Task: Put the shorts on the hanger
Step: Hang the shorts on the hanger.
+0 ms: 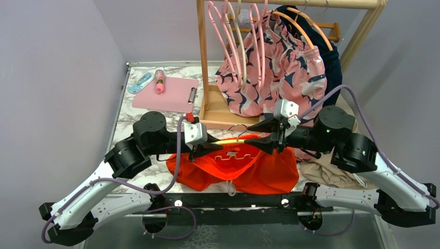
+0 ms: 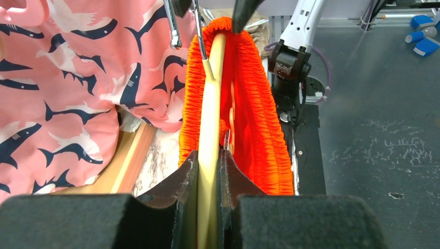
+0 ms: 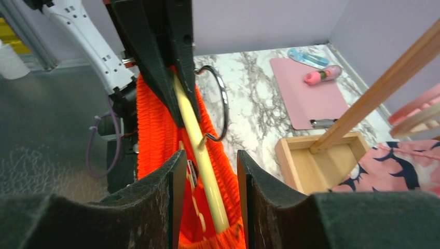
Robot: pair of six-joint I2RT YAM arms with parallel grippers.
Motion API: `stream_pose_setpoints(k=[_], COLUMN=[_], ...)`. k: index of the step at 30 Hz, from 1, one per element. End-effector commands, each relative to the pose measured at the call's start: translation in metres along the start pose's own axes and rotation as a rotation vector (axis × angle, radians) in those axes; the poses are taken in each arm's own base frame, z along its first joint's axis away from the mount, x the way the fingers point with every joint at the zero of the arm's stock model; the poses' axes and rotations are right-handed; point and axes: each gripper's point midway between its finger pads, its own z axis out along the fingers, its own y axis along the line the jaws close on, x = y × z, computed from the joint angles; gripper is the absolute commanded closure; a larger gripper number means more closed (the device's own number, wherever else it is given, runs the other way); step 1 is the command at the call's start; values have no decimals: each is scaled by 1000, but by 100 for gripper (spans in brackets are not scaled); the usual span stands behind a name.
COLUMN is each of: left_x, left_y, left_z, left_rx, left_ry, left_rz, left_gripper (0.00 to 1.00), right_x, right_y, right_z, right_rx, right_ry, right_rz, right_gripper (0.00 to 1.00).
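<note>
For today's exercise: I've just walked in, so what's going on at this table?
The left gripper is clamped on one end of the pale-yellow hanger, which sits inside the waistband of the orange shorts. The right gripper has its jaws apart around the hanger's other end, not gripping. The shorts drape from the hanger in front of the wooden rack.

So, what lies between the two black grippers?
The thin pale-yellow hanger, its metal hook midway, inside the waistband of the bright orange-red fabric shorts; the top view shows it.
</note>
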Motion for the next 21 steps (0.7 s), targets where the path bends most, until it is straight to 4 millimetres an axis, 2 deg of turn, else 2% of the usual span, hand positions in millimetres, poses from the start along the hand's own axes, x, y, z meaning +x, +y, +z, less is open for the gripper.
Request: stream_pose_setpoints(k=[1,10,21], left_x=[-30,-45,-56], left_y=[5,3,3], left_z=[-13,-24,-32], left_rx=[-52,-75,-97], left_ry=[-97,-139,-166], left_rz=[69,93,102], left_gripper=[100,100,100], right_x=[-4,21,32], right_y=[-18,-25,-25], right_z=[-15,-20,-22], right_rx=[119,169,173], right_ry=[-9,69,101], right_rz=[-21,-19,-19], right_gripper=[57,58,62])
